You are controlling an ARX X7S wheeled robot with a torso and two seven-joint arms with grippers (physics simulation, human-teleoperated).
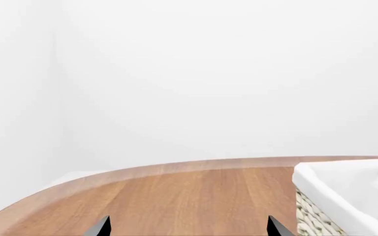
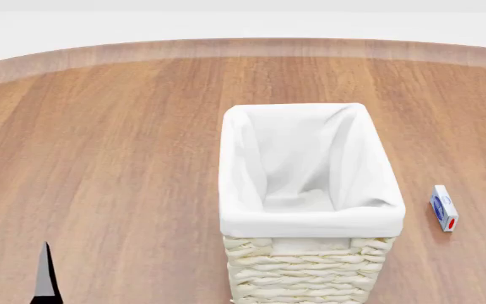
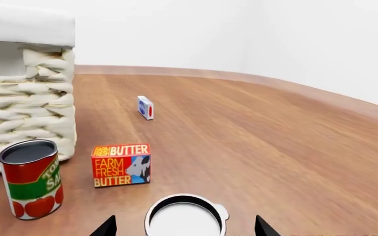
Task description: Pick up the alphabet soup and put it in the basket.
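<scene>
Right wrist view first, and here is the alphabet soup (image 3: 185, 220): its white top with a dark rim sits right between the two dark fingertips of the right gripper (image 3: 184, 228). The jaws are spread wide, one tip on either side of the can, with a sliver of table showing between each tip and the rim, so nothing is clamped. Beyond the soup stands a butter box (image 3: 121, 165), orange and red with a cow on it. Just beside that is a tomato can (image 3: 31, 178), red and green with a grey top, upright and close to the woven wall of the basket (image 3: 25, 113). Further out on the wooden table (image 3: 274, 147) a small blue and white box (image 3: 145, 107) stands on its own, well apart from the rest.

Over to the head view: the basket fills the middle of the table, upright, its white liner (image 2: 311, 221) folded over the rim and its inside showing only cloth. The small blue and white box lies at about 3 o'clock from the basket, near it but not touching. Down at 8 o'clock from the basket, one dark finger (image 2: 45, 278) of the left arm pokes into the picture.

Left wrist view now: the left gripper (image 1: 190, 227) shows two dark tips held far apart with only bare wood between them, so it is released and holds nothing. A corner of the basket, liner and weave, sits just beyond one tip.
</scene>
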